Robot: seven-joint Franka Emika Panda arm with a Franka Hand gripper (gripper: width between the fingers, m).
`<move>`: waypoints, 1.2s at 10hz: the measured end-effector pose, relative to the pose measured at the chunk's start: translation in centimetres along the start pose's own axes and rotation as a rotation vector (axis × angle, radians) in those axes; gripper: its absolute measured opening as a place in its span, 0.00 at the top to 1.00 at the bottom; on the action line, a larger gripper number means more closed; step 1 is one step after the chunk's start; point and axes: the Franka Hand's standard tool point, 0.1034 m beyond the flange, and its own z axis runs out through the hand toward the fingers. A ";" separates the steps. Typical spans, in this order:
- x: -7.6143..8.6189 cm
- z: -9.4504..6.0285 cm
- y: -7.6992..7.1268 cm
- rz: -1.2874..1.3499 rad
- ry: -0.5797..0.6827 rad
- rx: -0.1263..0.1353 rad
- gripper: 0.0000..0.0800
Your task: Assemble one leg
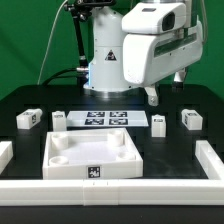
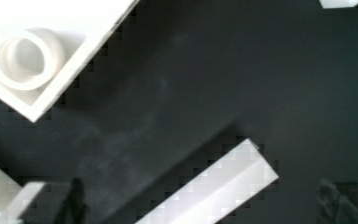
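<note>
Exterior view, tool (image 1: 165,88) near leg (image 1: 158,122), jaws apart

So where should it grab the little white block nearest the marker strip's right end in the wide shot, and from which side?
Probably from straight above, jaws closing on the two flat side faces of the leg. It sits free on the table, apart from the marker board, and its parallel sides suit a pinch.

We find open black table (image 1: 170,150) on the exterior view's right, between the square tray part (image 1: 65,168) and the white border rail (image 1: 212,160). Farther back there, the inner leg (image 1: 158,122) and the outer leg (image 1: 188,120) stand with a gap between.
</note>
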 end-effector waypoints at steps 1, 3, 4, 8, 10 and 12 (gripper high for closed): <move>-0.2 0.1 -0.3 0.013 -0.002 0.022 0.19; -0.2 0.1 -0.3 0.013 -0.002 0.022 0.19; -0.2 0.2 -0.3 0.013 -0.002 0.021 0.19; -0.2 0.2 -0.3 0.013 -0.002 0.021 0.19; -0.5 0.8 -0.5 -0.049 0.017 -0.003 0.19; -2.0 1.7 -0.8 -0.205 0.035 -0.040 0.19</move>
